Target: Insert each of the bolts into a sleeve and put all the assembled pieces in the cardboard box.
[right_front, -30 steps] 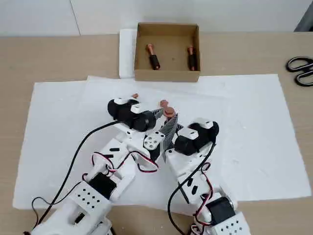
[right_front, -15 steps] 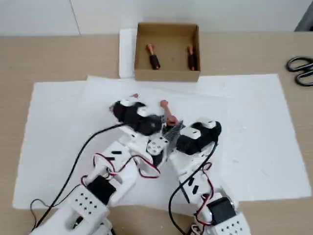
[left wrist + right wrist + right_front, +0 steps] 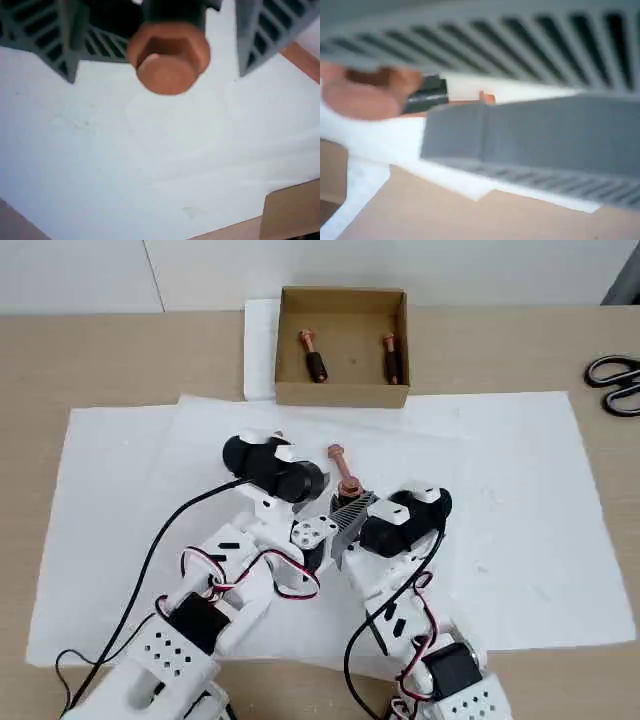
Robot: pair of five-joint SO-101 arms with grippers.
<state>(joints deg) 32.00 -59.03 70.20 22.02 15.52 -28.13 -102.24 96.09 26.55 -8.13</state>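
The left gripper [image 3: 157, 72] is standing with its fingers [image 3: 42, 40] apart. A gap is showing on each side of the copper bolt [image 3: 167, 59], which is sitting between them and touching neither. The bolt is turning its hex head straight at the left wrist camera, so its long axis is running away along that gripper's own line of reach. Its shank is going into the dark sleeve [image 3: 172, 9] directly behind the head, and the insertion is looking done or close to it. In the high view the right gripper [image 3: 350, 508] is meeting the piece from the opposite side, above the white paper [image 3: 520, 500]; whether it is clamping the piece I cannot tell. Beyond both grippers, on the side away from the arms' bases, the cardboard box [image 3: 343, 395] is lying with two assembled pieces [image 3: 313, 355] inside it. Both arms are sitting about equally near the piece, so I judge the carry to the box is falling to whichever arm is actually gripping it, probably the right.
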